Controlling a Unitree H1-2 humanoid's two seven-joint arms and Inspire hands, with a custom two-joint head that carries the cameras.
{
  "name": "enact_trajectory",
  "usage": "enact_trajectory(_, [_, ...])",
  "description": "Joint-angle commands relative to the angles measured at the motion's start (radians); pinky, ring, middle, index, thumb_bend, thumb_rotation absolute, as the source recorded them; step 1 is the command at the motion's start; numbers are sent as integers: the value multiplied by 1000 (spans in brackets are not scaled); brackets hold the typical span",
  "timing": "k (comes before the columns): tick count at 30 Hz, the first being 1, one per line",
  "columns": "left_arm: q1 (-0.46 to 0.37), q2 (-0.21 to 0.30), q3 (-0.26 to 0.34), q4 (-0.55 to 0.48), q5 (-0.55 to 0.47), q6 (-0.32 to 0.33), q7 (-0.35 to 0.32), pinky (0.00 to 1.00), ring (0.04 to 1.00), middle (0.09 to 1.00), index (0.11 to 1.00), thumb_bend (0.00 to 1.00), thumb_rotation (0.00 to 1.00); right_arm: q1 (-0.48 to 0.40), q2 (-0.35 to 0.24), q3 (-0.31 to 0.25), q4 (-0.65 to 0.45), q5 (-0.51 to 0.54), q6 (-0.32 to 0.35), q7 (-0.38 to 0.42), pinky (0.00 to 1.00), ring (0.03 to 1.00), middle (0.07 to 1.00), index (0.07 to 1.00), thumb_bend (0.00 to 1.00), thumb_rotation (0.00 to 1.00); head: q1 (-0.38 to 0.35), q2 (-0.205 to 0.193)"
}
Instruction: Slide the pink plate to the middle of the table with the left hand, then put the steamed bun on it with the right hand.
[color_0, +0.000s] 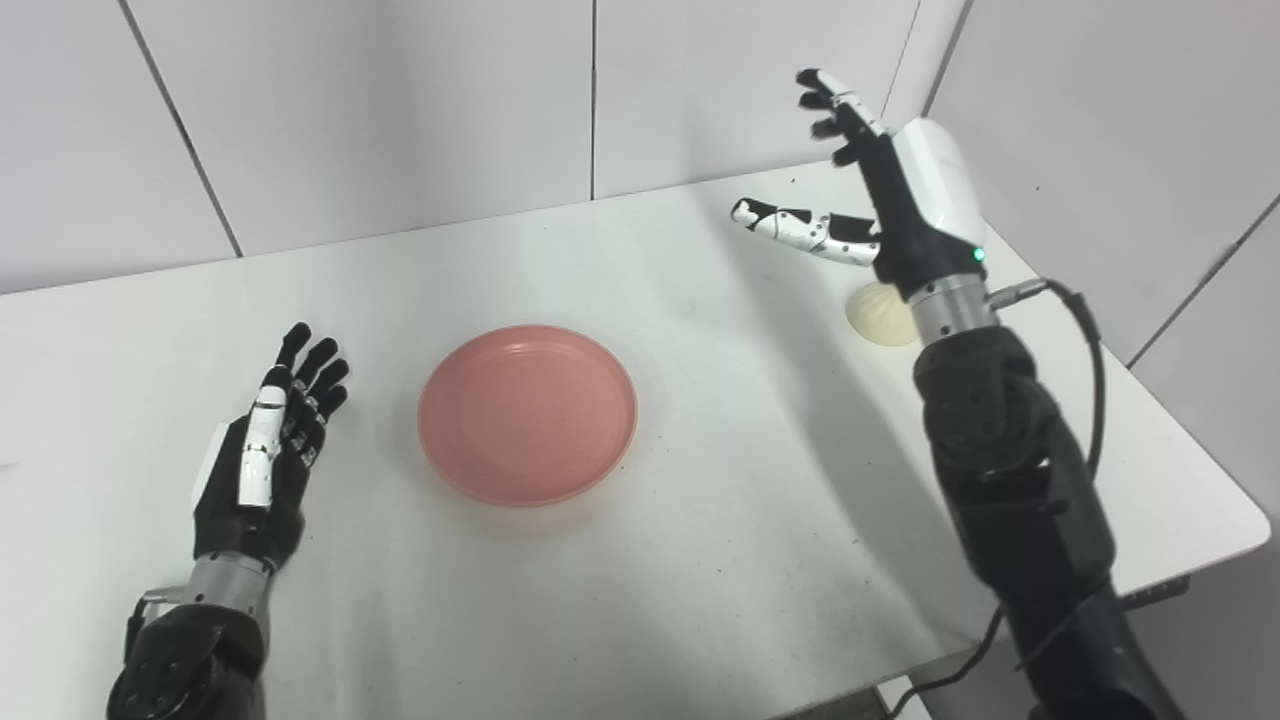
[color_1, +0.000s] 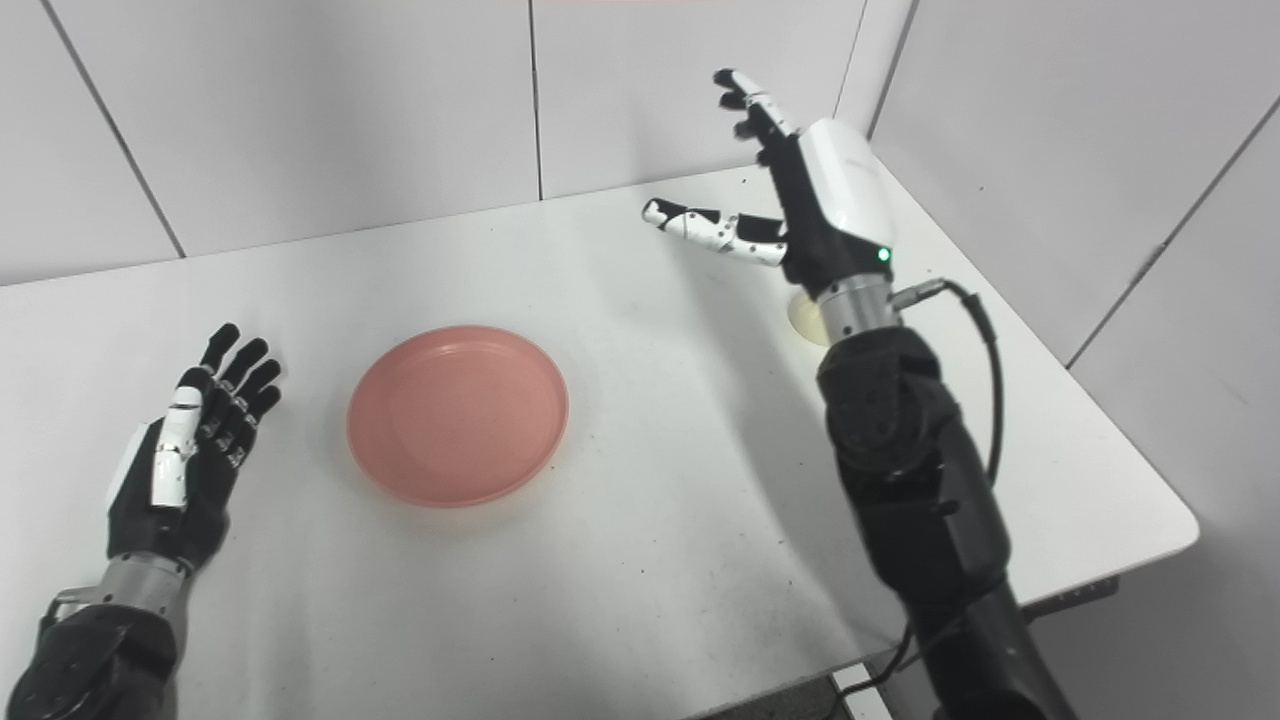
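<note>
the steamed bun (color_0: 880, 314) sits near the worktop's (color_0: 700, 520) right edge, partly hidden behind your right wrist. it looks soft and light, so cup its sides gently. your right hand (color_0: 900, 200) hovers above it, spread wide and empty. the pink plate (color_0: 528, 412) lies mid-worktop; your left hand (color_0: 262, 455) rests open beside it.

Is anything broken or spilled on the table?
No, nothing stands out. The pink plate lies flat and empty on the table. The steamed bun sits whole, partly hidden behind the right hand's wrist. Both hands, the left hand too, are open and hold nothing.
</note>
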Motion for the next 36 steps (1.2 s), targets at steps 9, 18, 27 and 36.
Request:
enact_trajectory(9, [76, 37, 11, 43, -29, 52, -37, 975, 956, 965, 970, 366, 1000, -14, -191, -7, 58, -99, 83, 135, 679, 831, 849, 830, 843, 444, -32, 8])
enact_trajectory(18, [90, 41, 5, -2, -32, 85, -38, 982, 958, 967, 968, 350, 1000, -46, -231, -2, 211, -65, 105, 187, 696, 873, 892, 840, 857, 320, -35, 13])
enact_trajectory(27, [95, 44, 8, -3, -36, 87, -41, 985, 961, 968, 969, 357, 1000, -77, -244, 39, 366, -39, 79, 178, 702, 852, 878, 853, 847, 319, -34, 15])
enact_trajectory(36, [102, 50, 4, -21, -46, 96, -46, 987, 963, 968, 971, 364, 1000, -97, -231, 67, 462, -15, 129, 180, 697, 832, 871, 856, 832, 313, -39, 22])
